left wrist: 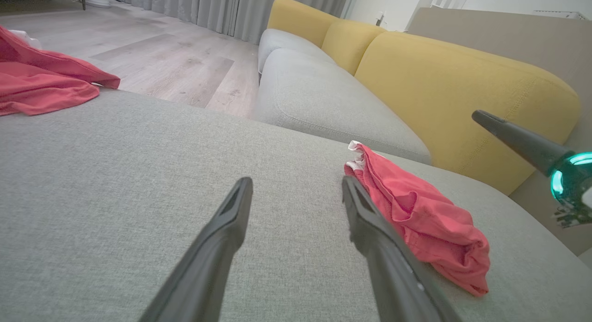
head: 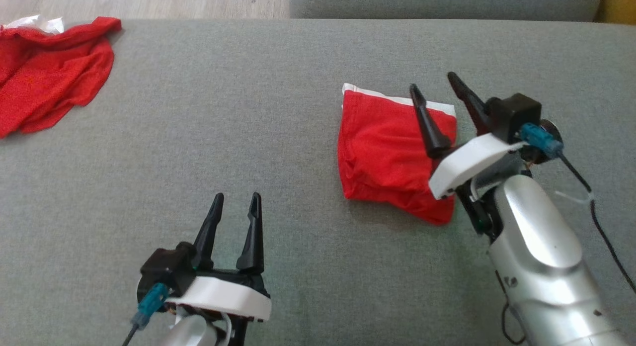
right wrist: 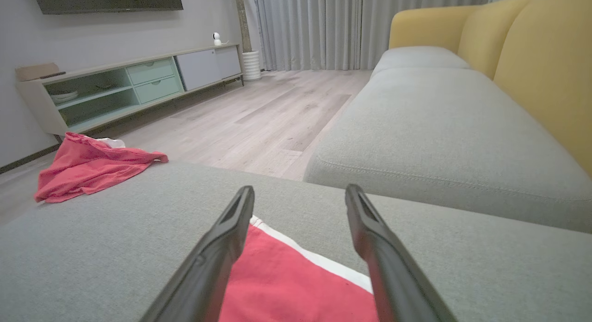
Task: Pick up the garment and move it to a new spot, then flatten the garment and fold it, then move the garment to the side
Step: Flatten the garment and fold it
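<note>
Red garments, two: folded garment (head: 385, 152), long axis near-far, white band (head: 387, 96) toward far edge of cushion (head: 223, 112); crumpled garment (head: 49, 72), far-left corner. Pincers wide, empty: left gripper (head: 237, 195), right gripper (head: 432, 81).

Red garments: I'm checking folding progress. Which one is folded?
The garment by the right tool, a compact rectangle; the far-left garment lies crumpled.

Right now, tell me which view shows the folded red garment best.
Head view: the folded garment lies nearly whole, seen from above. Left wrist view shows it side-on and low; right wrist view catches one corner.
</note>
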You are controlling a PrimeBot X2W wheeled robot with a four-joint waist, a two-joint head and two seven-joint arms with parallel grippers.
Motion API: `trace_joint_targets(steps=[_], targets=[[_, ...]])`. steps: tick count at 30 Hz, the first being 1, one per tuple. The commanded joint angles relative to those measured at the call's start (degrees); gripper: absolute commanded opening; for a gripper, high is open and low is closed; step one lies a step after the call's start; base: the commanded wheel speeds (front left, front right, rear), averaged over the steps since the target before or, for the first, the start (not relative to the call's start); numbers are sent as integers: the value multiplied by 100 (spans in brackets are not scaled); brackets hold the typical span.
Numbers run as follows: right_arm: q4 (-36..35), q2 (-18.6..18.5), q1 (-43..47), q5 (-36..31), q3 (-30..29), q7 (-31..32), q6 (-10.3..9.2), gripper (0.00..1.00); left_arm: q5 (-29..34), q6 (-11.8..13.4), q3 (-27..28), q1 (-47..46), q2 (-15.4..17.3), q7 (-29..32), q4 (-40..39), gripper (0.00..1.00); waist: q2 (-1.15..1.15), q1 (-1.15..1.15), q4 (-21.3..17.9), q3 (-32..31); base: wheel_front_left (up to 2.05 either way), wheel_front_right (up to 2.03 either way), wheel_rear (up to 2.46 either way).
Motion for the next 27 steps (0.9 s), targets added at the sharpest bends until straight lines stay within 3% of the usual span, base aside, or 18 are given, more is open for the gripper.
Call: trace_joint_targets(steps=[1,9,11,14,27], targets=[[-203,77,15,-114,11,-93,-4,100,63,-13,178,-266,29,-56,-125,100,0,0,0,1,0,0,0],[-180,47,338,-592,-93,-220,-4,100,79,-31,129,-290,32,-51,-88,100,0,0,40,0,0,0,0],[-72,41,382,-709,52,-289,-4,53,79,-41,115,-296,26,-52,-80,100,0,0,70,4,0,0,0],[206,51,407,-764,367,-352,-4,2,82,-60,86,-303,11,-50,-62,100,0,0,132,9,0,0,0],[1570,108,179,-463,1853,-579,-4,0,56,-68,61,-272,9,-46,10,100,0,0,399,-40,0,0,0]])
